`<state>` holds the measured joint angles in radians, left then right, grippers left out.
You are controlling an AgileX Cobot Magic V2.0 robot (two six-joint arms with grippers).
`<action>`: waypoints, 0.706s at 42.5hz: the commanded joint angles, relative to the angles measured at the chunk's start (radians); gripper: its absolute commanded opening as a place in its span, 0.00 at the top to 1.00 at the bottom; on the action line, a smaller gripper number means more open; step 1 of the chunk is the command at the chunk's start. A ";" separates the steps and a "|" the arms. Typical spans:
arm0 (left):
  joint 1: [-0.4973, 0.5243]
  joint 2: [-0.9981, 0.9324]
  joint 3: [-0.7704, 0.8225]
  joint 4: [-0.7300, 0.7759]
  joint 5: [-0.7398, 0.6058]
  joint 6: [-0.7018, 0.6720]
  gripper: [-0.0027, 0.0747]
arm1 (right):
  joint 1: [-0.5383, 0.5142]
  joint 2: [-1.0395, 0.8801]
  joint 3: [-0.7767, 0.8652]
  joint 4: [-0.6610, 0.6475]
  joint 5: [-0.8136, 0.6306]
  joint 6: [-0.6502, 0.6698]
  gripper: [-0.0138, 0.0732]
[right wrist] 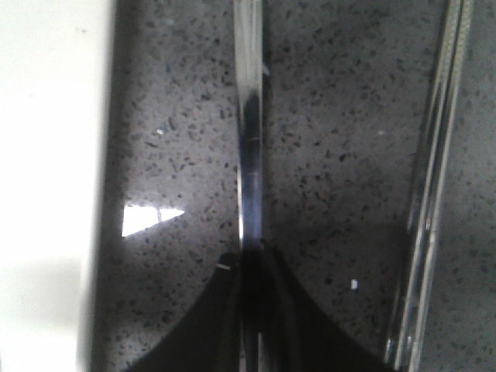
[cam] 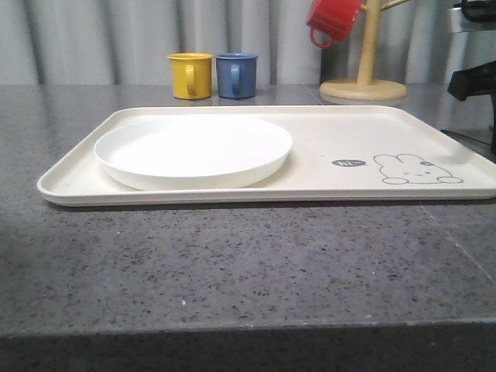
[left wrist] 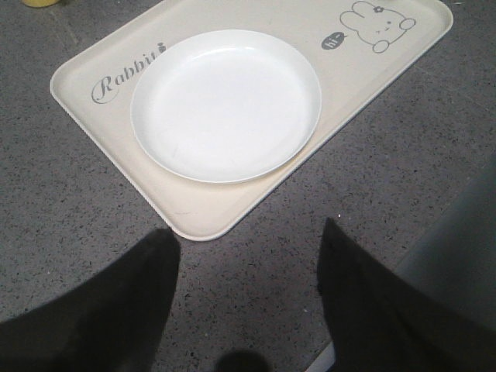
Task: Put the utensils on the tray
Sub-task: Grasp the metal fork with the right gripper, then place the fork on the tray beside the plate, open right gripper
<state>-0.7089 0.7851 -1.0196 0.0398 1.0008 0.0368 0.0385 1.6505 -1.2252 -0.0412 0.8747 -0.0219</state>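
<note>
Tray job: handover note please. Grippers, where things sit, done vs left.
Left gripper: open, empty, above the counter near the tray.
Right gripper: fingers closed around a slim metal utensil that lies on the counter beside the tray edge; whether it is lifted I cannot tell.
A pair of long metal bars lies on the counter next to it.
Done: white plate sits on the tray's left half.
Left: move the gripped utensil and the bars onto the tray.

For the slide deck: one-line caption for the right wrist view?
Right gripper closed on a slim metal utensil lying on the speckled counter, beside the tray's edge.
</note>
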 commanded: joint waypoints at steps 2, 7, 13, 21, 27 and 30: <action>-0.006 -0.005 -0.023 0.002 -0.065 -0.010 0.46 | -0.001 -0.078 -0.025 -0.018 -0.006 -0.006 0.89; -0.006 -0.005 -0.023 0.002 -0.065 -0.010 0.46 | 0.013 -0.137 -0.027 0.004 0.013 -0.006 0.89; -0.006 -0.005 -0.023 0.002 -0.065 -0.010 0.46 | 0.090 -0.172 -0.074 0.028 0.092 -0.006 0.89; -0.006 -0.005 -0.023 0.002 -0.065 -0.010 0.46 | 0.241 -0.156 -0.174 0.073 0.175 -0.006 0.89; -0.006 -0.005 -0.023 0.002 -0.067 -0.010 0.46 | 0.332 -0.110 -0.247 0.120 0.177 -0.005 0.89; -0.006 -0.005 -0.023 0.002 -0.067 -0.010 0.46 | 0.353 -0.072 -0.282 0.139 0.187 0.031 0.89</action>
<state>-0.7089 0.7851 -1.0196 0.0398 1.0008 0.0368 0.3712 1.5742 -1.4379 0.0756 1.0764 -0.0170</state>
